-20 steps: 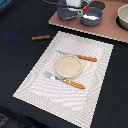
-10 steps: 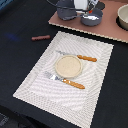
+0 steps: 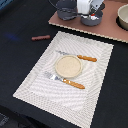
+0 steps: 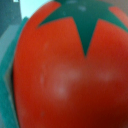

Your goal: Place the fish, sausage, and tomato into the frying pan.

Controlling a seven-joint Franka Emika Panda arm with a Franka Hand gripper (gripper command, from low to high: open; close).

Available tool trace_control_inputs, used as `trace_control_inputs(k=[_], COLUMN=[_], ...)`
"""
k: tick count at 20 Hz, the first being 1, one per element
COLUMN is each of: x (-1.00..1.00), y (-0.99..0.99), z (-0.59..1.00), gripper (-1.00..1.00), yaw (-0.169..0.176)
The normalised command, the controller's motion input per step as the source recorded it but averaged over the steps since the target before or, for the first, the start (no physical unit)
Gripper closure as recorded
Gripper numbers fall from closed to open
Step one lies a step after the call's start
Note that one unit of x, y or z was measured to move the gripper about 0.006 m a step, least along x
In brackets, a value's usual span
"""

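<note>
Since half second ago: white gripper (image 3: 93, 11) shifted slightly over shallow blue-grey frying pan (image 3: 92, 20), at 12 o'clock of exterior view. Jaw state: closed on tomato. Glossy red tomato (image 4: 70, 70) with green stem star fills wrist view. Thin reddish-brown sausage (image 3: 40, 37) unmoved at 10 o'clock, on dark table. Deeper grey pot (image 3: 65, 10) beside pan. Round tan plate (image 3: 68, 66) centre, between orange-handled cutlery (image 3: 75, 83).

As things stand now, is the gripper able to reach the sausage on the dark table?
Probably yes. The sausage lies alone in the open, with nothing on or against it. The gripper is over the frying pan, holding the red tomato.
</note>
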Motion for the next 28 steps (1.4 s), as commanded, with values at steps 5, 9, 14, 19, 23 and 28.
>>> trace_control_inputs(k=[5, 9, 14, 19, 23, 28], x=[0.39, 0.33, 0.21, 0.15, -0.28, -0.53], y=[0.5, 0.43, 0.15, -0.06, -0.58, -0.63], z=[0.1, 0.43, 0.85, 0.98, 0.88, 0.49], gripper=[-1.0, -1.0, -1.0, -1.0, -1.0, -1.0], yaw=[-0.046, -0.04, -0.052, -0.039, -0.004, 0.0])
